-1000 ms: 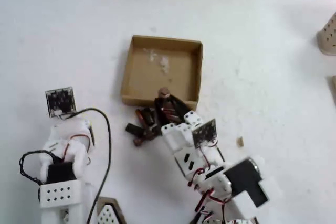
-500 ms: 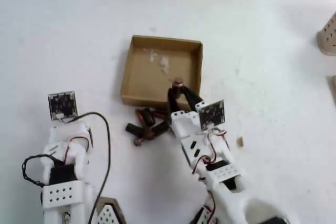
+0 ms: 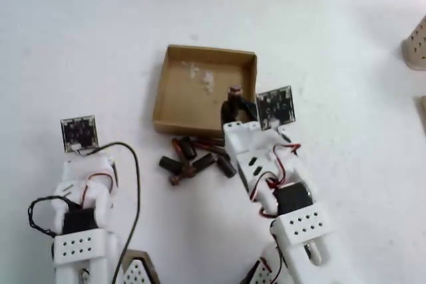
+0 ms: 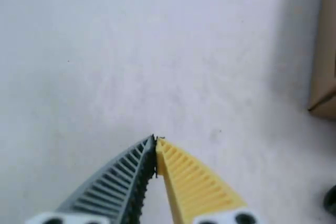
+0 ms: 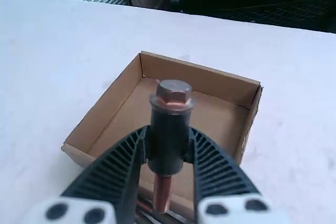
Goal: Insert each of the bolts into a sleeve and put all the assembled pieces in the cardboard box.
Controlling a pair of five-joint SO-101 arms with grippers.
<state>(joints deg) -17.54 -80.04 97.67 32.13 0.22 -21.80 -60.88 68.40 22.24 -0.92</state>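
One assembled piece is pinched in my right tool [image 5: 167, 136], its dark sleeve [image 5: 168, 119] clamped between the jaws with the long axis roughly upright, bolt [image 5: 171, 94] head on top and copper shank poking out below. From there, the high view puts it over the cardboard box [image 3: 206, 50], close to its right-hand wall, so I judge only a short lowering is called for. My left tool [image 4: 156, 148] is pressed together over bare counter [image 4: 105, 51], well apart from the box.
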